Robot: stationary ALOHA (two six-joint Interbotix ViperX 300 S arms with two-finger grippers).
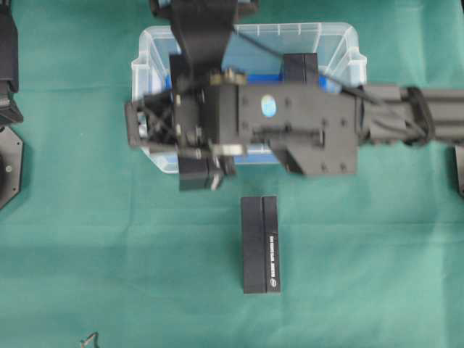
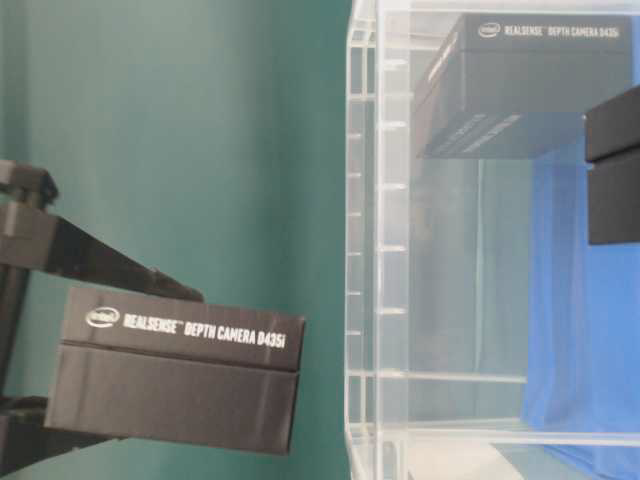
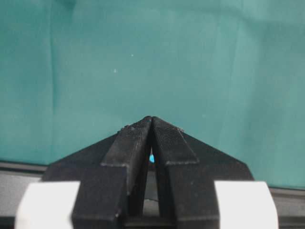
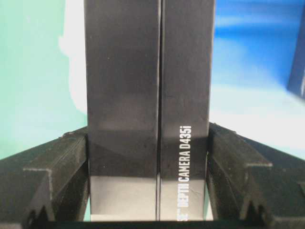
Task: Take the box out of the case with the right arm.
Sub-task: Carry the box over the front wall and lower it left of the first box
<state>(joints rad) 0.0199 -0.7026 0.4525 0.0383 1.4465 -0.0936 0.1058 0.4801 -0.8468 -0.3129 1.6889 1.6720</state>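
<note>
Over the case's (image 1: 148,54) left end, the right arm's fingers (image 4: 147,167) are clamped wide on the box (image 4: 147,95); I'd carry it level past the rim, then lower it onto the table (image 1: 109,254); left fingers (image 3: 151,143) pinched together, empty.

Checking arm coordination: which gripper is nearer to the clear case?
Right. The right gripper, clamped on a black box, is at the case, over its near-left edge. The left gripper is shut over bare green cloth, with no case in its view.
</note>
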